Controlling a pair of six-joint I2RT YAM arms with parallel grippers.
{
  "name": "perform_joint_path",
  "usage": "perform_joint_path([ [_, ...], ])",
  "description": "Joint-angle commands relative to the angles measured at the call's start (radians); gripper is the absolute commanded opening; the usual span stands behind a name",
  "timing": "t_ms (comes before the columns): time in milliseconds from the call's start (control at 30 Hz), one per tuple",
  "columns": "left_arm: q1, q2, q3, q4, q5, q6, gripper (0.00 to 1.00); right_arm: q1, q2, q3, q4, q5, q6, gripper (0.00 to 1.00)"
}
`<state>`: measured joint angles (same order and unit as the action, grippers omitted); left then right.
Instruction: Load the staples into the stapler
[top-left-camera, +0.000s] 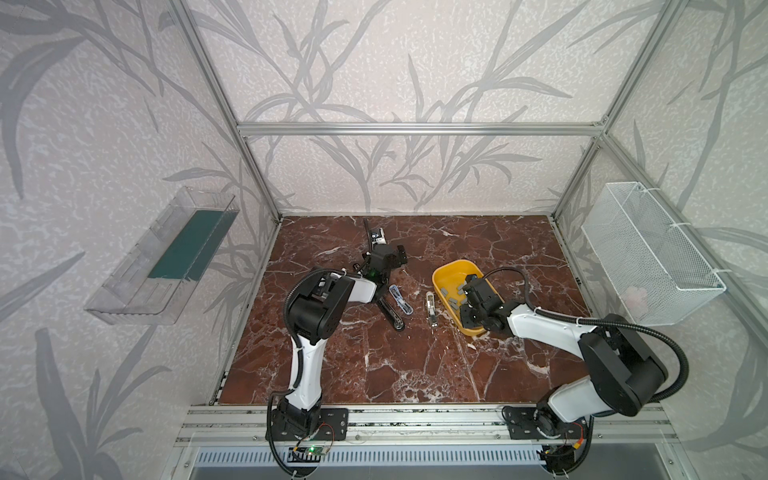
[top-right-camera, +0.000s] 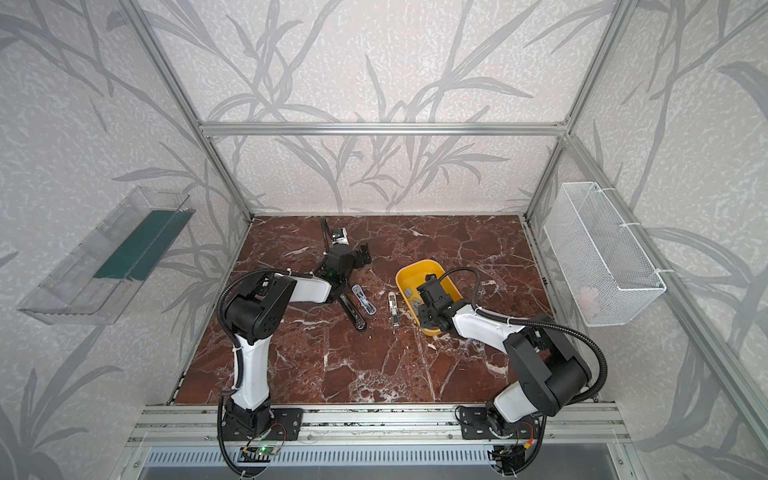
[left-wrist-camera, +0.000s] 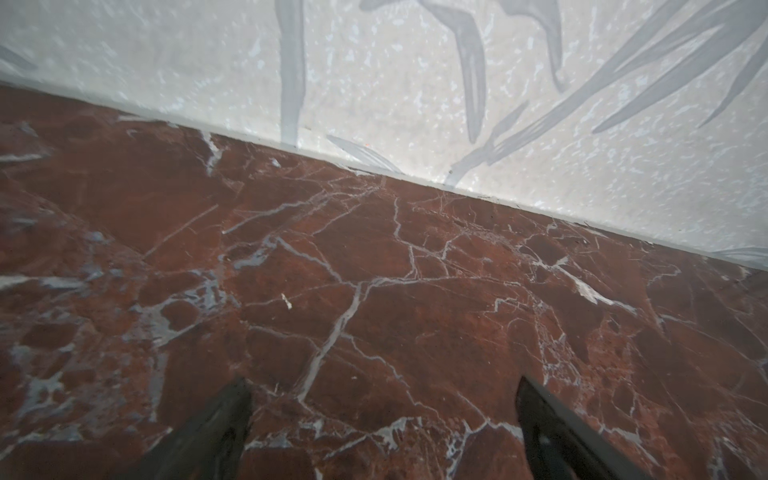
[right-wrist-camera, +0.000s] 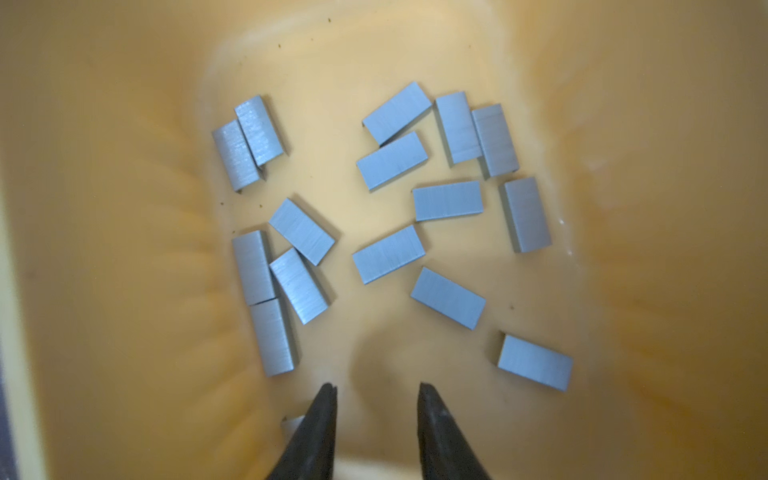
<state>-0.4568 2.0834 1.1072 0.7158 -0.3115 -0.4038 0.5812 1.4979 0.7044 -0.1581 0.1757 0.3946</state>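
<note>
The right gripper (right-wrist-camera: 376, 388), black jaws parted and empty, hangs over scattered small grey metal staples (right-wrist-camera: 448, 200) in the yellow plastic tub (right-wrist-camera: 124, 249). The left gripper (left-wrist-camera: 384, 384) gapes wide above the red-brown marble table (left-wrist-camera: 374, 270). A slim silver stapler (top-left-camera: 431, 309) lies beside the tub.

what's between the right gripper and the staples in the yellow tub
Nothing visible. The right gripper hangs inside the yellow tub, jaws apart and empty, with only bare tub floor before the nearest staples.
</note>
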Motion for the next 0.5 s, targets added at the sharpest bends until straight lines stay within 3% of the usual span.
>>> perform_joint_path([
  [0, -0.033, 0.010, 0.061, -0.001, -0.110, 0.076, 0.99, -0.002, -0.060, -0.021, -0.001, 0.027, 0.002, 0.34],
  [467, -0.062, 0.102, 0.281, -0.200, -0.154, 0.154, 0.99, -0.027, -0.124, -0.023, -0.012, 0.096, 0.006, 0.34],
])
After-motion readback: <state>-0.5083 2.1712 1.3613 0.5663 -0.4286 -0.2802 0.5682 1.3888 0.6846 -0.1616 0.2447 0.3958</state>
